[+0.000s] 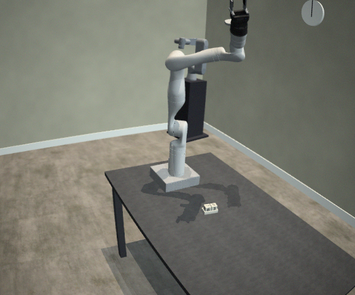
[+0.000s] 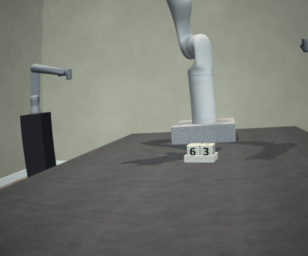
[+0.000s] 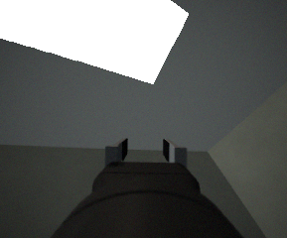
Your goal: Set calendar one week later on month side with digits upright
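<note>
A small cream tray point(image 1: 209, 212) point(image 2: 200, 159) lies flat on the dark table, in front of the arm's base. Two cream cubes stand in it side by side. In the exterior view the left cube point(image 2: 192, 150) shows a 6 and the right cube point(image 2: 207, 150) shows a 3, both upright. In the top view the cubes point(image 1: 210, 206) are too small to read. No month name is legible. My gripper point(image 1: 238, 3) point(image 3: 145, 146) is open and empty. It points up towards the ceiling, high above the table and far from the tray.
The arm's grey base block point(image 1: 174, 178) point(image 2: 203, 133) stands on the table point(image 1: 250, 247) point(image 2: 121, 209) just behind the tray. Black pedestals with camera arms point(image 1: 195, 107) point(image 2: 37, 143) stand off the table. A round clock point(image 1: 312, 12) hangs on the right wall.
</note>
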You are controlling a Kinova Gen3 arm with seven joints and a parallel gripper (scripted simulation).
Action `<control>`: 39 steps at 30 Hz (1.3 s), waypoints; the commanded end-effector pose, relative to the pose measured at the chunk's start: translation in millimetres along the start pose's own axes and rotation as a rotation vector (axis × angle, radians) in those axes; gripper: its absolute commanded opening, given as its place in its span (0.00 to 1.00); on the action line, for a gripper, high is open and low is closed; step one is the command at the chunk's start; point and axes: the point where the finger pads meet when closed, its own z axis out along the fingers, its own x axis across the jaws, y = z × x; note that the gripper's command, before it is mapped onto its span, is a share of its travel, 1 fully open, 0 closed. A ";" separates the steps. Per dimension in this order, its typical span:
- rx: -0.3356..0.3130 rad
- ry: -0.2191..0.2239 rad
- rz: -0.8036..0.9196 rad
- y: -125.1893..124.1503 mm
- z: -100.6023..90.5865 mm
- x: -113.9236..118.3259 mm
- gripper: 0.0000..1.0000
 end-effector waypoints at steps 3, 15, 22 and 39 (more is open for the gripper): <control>-0.068 0.006 -0.006 37.2 2.1 6.1 1.00; -0.355 0.030 -0.029 184.3 -14.6 31.9 1.00; -0.596 0.048 -0.055 297.1 -53.8 56.1 1.00; -1.238 0.070 -0.153 519.5 -248.2 127.9 1.00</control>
